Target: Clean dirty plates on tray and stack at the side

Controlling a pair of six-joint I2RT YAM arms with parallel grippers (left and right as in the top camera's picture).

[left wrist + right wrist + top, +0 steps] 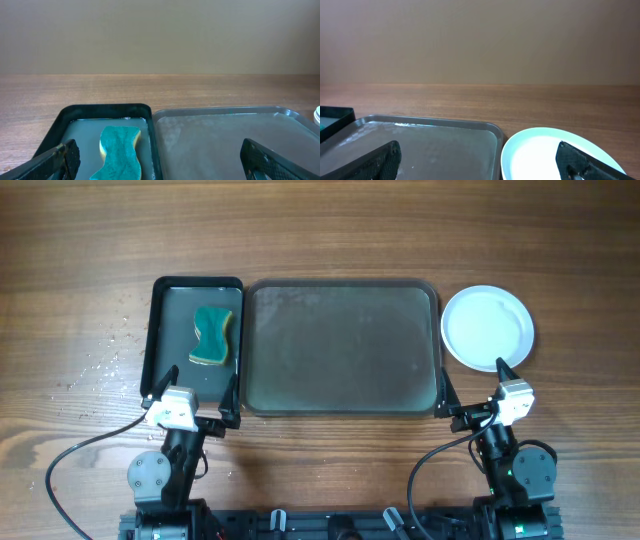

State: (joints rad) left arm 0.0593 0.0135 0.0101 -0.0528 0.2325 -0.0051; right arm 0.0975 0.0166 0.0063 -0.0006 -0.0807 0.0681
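Nearest, at the front edge of the counter (320,452): left gripper (190,392) spread wide and empty, hanging over the near end of the small black tray (155,330); right gripper (474,384) likewise wide apart with nothing between, straddling the gap between the tray (340,412) corner and the plates (487,328). Beyond the left one, a green sponge (211,336) lying flat in the black tray, apart from both fingers. Further in, the tray bare of crockery, only a dull film across its floor. To its right, just beside the rim but not on it, the plates, showing from above as a single white round, clean on top; impossible to tell how many lie beneath. Judged from that: cleaning and stacking seemingly done, only withdrawal left. To do it well: keep the right gripper high while drawing back, since its outer finger sits well above the stack's near rim and a dip could nudge it. Leave the sponge where it lies
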